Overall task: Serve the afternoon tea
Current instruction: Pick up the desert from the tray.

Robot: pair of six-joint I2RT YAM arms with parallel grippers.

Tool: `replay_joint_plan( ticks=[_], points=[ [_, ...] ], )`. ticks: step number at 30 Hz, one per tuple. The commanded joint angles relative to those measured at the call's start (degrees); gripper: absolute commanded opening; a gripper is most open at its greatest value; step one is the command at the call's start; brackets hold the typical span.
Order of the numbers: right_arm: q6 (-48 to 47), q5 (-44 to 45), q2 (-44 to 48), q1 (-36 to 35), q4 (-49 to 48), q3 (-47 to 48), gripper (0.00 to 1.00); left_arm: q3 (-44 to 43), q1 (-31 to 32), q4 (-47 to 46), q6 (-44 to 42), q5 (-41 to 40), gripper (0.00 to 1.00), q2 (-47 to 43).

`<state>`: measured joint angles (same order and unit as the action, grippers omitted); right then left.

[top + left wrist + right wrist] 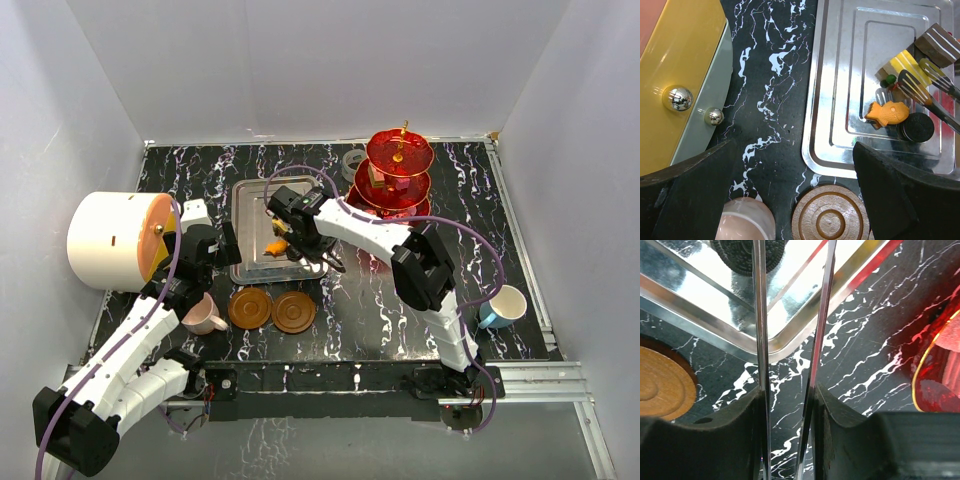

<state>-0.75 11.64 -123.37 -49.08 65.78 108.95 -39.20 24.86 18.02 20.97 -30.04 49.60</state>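
The sweets [275,246] lie on the steel tray [250,205], left of centre in the top view, with the red stand [400,170] at upper right. The right gripper [300,228] hangs over the tray. The left gripper [207,243] sits left of it, beside the white drum [110,240]. Below the tray are the pink cup [203,316] and two saucers [250,307]; the blue cup [503,305] stands at lower right.

In the left wrist view the left gripper [795,150] is spread wide and empty above the table [775,100]. At the right, the tongs [925,92] end just beside an orange fish-shaped sweet [887,113], which touches a dark round biscuit [917,128].

In the right wrist view the right gripper [788,405] is clamped on the tongs [760,340], whose two steel arms run up over the tray's corner [715,295]. A saucer [660,380] shows at the left edge and the stand [940,370] at the right.
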Motion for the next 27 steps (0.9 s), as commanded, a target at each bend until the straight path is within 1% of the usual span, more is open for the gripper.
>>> replay_joint_plan(
  ticks=[1, 3, 5, 7, 10, 13, 17, 20, 23, 27],
  points=[
    [3.5, -4.3, 2.1, 0.7, -2.6, 2.2, 0.32, -0.6, 0.0, -0.2, -0.4, -1.3, 0.99, -0.6],
    [5.5, -7.6, 3.7, 1.2, -4.6, 1.6, 0.31, -0.5, 0.0, -0.3, -0.4, -1.4, 0.99, -0.6],
    [8.1, -13.5, 5.8, 2.1, -7.3, -0.2, 0.31, -0.7, 0.0, -0.3, -0.4, -1.4, 0.99, -0.6],
    [11.4, -20.1, 7.6, 3.4, -10.9, -3.3, 0.32, -0.7, 0.0, -0.2, -0.3, -1.3, 0.99, -0.6],
    [16.8, -31.5, 10.2, 6.1, -18.1, -10.6, 0.33, -0.5, 0.0, -0.3, -0.3, -1.2, 0.99, -0.6],
    [21.0, -37.9, 11.3, 7.8, -24.7, -15.6, 0.34, -0.5, 0.0, -0.4, -0.3, -0.9, 0.99, -0.5],
    [24.0, -40.9, 11.0, 9.4, -27.2, -17.8, 0.35, -0.5, 0.0, -0.4, -0.3, -0.7, 0.99, -0.3],
    [25.3, -40.1, 11.1, 10.7, -27.5, -18.1, 0.40, -0.7, 0.1, -0.4, -0.3, -0.7, 0.99, -0.2],
    [27.1, -41.6, 11.8, 12.7, -28.9, -20.1, 0.43, -0.6, 0.0, -0.4, -0.4, -0.7, 0.99, -0.2],
    [26.6, -36.7, 13.8, 13.1, -27.9, -21.3, 0.44, -0.5, 0.0, -0.3, -0.4, -0.9, 0.99, -0.3]
  ],
)
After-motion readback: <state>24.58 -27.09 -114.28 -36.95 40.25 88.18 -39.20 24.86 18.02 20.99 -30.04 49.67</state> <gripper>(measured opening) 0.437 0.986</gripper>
